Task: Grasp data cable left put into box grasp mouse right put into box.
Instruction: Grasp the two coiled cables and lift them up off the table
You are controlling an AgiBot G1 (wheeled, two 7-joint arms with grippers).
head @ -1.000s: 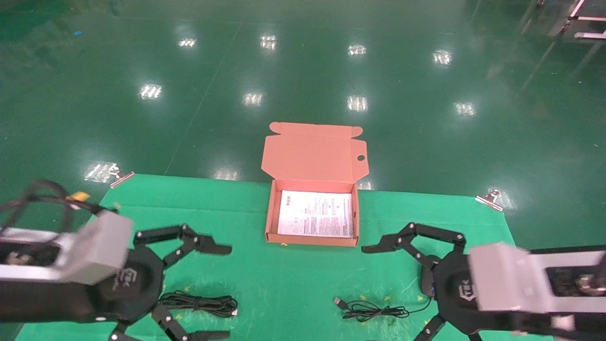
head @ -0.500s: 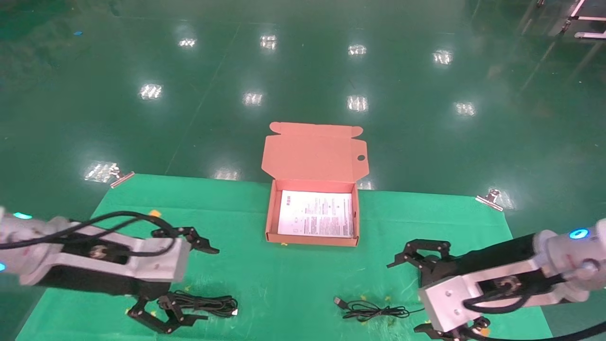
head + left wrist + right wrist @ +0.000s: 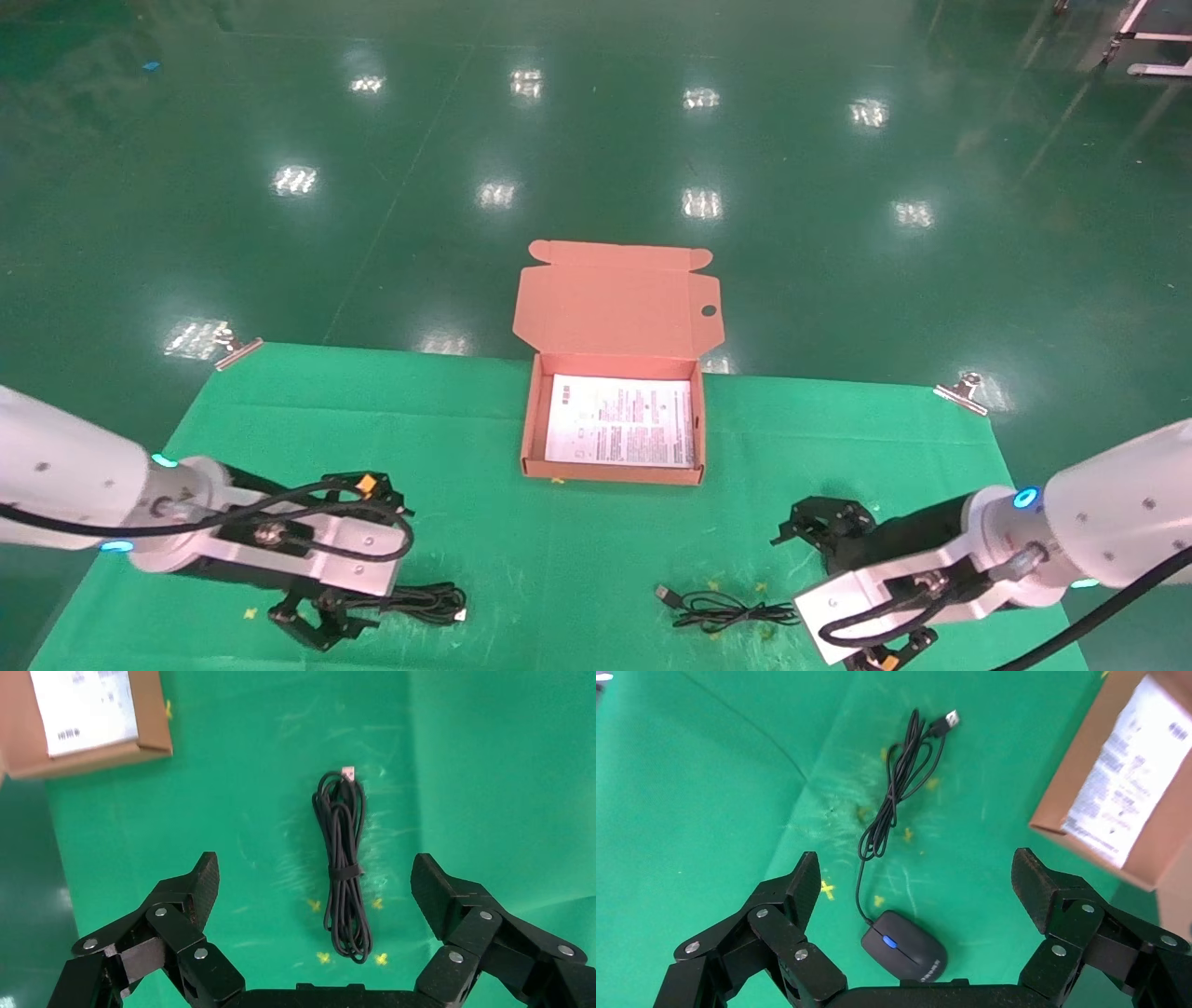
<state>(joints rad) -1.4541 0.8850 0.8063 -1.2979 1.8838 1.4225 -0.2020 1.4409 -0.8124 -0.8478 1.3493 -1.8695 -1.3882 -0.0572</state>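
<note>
Data cable [image 3: 344,867] and mouse [image 3: 905,946] beneath spread fingers [image 3: 197,881], box [image 3: 531,410] well apart.

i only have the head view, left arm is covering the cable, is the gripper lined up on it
Observer: Yes. In the left wrist view the data cable lies on the cloth between the open fingers of the left gripper, not yet touched.
Operator: where's the mouse, i can't see it
Observer: The right wrist view shows the mouse on the cloth under the right gripper, fingers open and apart from it.
Operator: is its cord tangled with anything
Observer: No. The mouse cord runs away from the mouse in a loose bundle, ending at a USB plug, clear of the box.
</note>
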